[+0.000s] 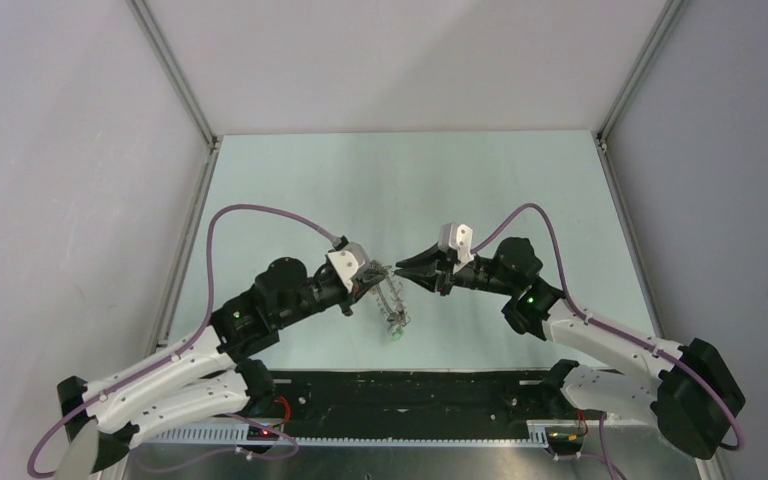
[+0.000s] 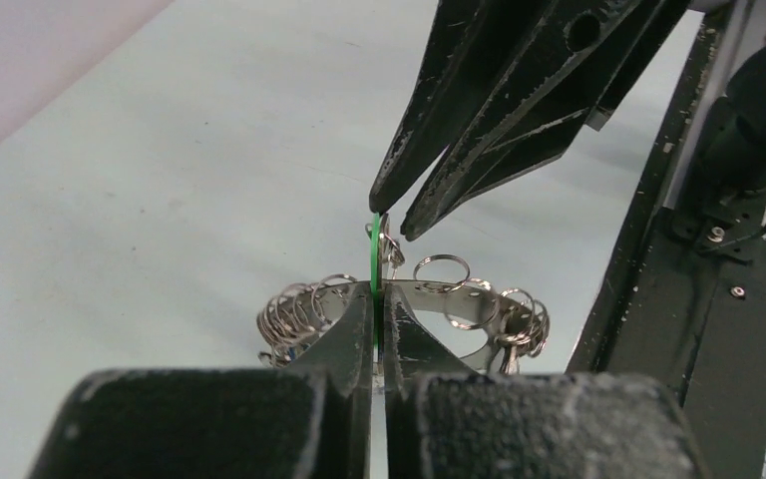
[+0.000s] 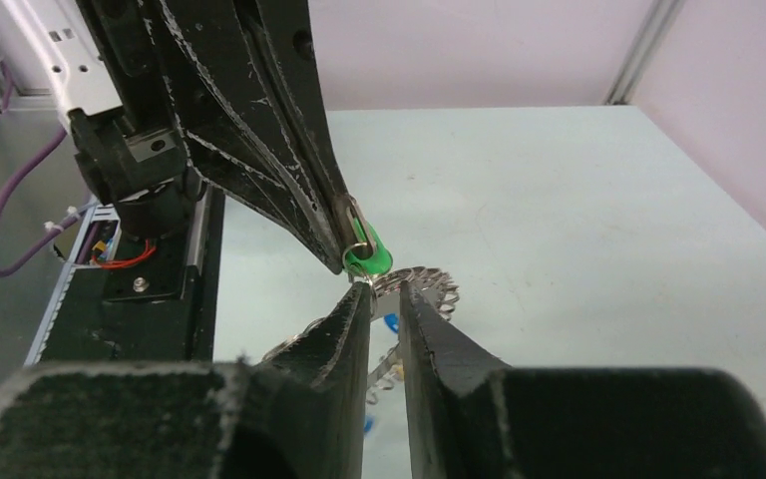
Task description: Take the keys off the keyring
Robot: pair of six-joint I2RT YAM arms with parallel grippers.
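Note:
My left gripper [image 2: 379, 289] is shut on the thin green head of a key [image 2: 375, 244], seen edge-on between its fingers. Just beyond hangs the keyring [image 2: 464, 304], a wide flat metal band strung with several small split rings. In the top view the keyring [image 1: 388, 297] dangles under the left gripper [image 1: 368, 274], with a green key [image 1: 397, 338] at its lowest end. My right gripper [image 3: 384, 291] faces the left one tip to tip, its jaws a narrow gap apart just below the green key [image 3: 369, 261]. A blue key [image 3: 391, 322] shows behind.
A black rail [image 1: 410, 388] runs along the table's near edge between the arm bases. Pale walls and aluminium frame posts [image 1: 175, 75] enclose the light green table [image 1: 400, 190] on three sides. Purple cables [image 1: 260, 212] arc over both arms.

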